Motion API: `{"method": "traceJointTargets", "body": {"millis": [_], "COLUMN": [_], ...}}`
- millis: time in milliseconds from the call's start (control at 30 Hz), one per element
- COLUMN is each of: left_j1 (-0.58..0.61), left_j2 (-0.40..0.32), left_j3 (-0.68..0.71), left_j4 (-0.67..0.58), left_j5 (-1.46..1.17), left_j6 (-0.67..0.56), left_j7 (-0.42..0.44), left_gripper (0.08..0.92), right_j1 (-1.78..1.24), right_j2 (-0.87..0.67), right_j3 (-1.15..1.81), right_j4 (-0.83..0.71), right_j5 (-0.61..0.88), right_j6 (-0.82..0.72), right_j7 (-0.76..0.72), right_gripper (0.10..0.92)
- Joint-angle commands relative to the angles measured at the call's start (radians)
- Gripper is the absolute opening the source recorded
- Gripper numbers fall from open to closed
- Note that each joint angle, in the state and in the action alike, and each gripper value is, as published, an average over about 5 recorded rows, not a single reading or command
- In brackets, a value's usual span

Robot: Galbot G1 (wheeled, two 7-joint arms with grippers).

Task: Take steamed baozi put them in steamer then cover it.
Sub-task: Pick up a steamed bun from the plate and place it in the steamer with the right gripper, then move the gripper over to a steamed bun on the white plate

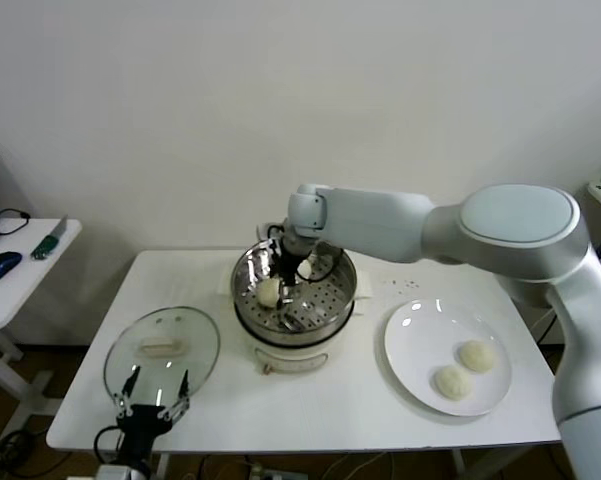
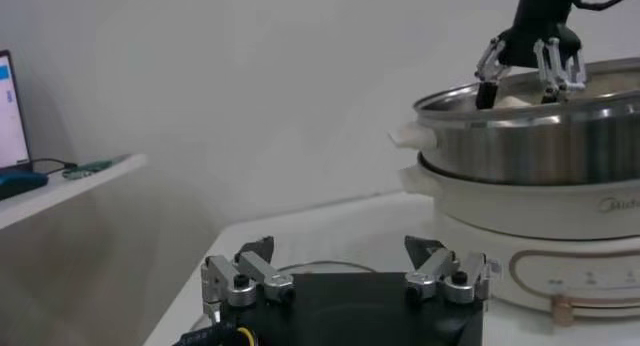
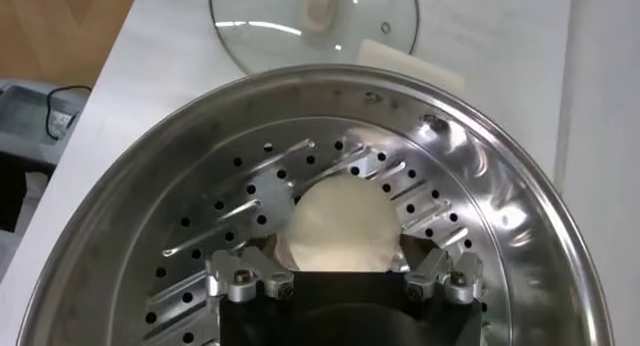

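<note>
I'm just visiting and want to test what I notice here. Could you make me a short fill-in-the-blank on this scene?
1. The plate holds ___ baozi.
2. The glass cover lies on the table, on the steamer's ___ side.
3. The right gripper is above a baozi inside the steamer, its jaws ___.
4. The left gripper waits near the ___.

Missing words: two; left; open; cover

Steamer (image 1: 325, 318): sitting mid-table.
Inside it: two baozi (image 1: 269, 292).
Left of steamer: cover (image 1: 161, 352) lying flat.
Right of steamer: plate (image 1: 416, 335) carrying two buns (image 1: 477, 356).
</note>
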Motion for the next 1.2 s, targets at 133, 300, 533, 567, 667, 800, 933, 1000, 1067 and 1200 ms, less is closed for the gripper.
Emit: {"method": "traceJointTargets", "body": {"millis": [133,300,533,567,667,800,933,1000,1067,1200], "left_j1": [0.005,0.007,0.036,0.041,0.05,0.054,0.056,0.06,0.067,0.075], "left_j2": [-0.001,-0.008,-0.005,-0.005,-0.01,-0.014,-0.017,-0.017,-0.017,-0.02], "left_j3": [0.0,0.009,0.017,0.019,0.024,0.024,0.018,0.013,0.011,0.015], "left_j4": [-0.004,-0.004,-0.025,-0.027,-0.028,-0.027,-0.026,-0.025,-0.023,-0.014], "left_j5": [0.007,0.015,0.042,0.048,0.059,0.068,0.071,0.071,0.072,0.079], "left_j6": [-0.005,-0.004,0.031,0.032,0.032,0.031,0.031,0.032,0.033,0.031], "left_j7": [-0.004,-0.005,0.006,0.007,0.005,0.001,-0.004,-0.007,-0.008,-0.007], "left_gripper": [0.823,0.823,0.823,0.823,0.823,0.823,0.823,0.823,0.823,0.823], "right_j1": [0.121,0.236,0.336,0.341,0.329,0.262,0.15,0.086,0.026,-0.104], "right_j2": [-0.136,-0.329,-0.603,-0.638,-0.739,-0.854,-0.931,-0.965,-0.992,-1.026], "right_j3": [0.019,-0.02,-0.113,-0.126,-0.154,-0.155,-0.11,-0.075,-0.048,0.032], "right_j4": [0.127,0.277,0.458,0.477,0.534,0.586,0.607,0.615,0.616,0.598], "right_j5": [-0.017,-0.041,-0.147,-0.169,-0.251,-0.372,-0.457,-0.482,-0.512,-0.558], "right_j6": [0.006,0.019,0.037,0.04,0.051,0.056,0.057,0.057,0.06,0.063], "right_j7": [-0.04,-0.08,-0.16,-0.163,-0.17,-0.168,-0.159,-0.154,-0.151,-0.14], "right_gripper": [0.822,0.823,0.823,0.823,0.823,0.823,0.823,0.823,0.823,0.823]}}
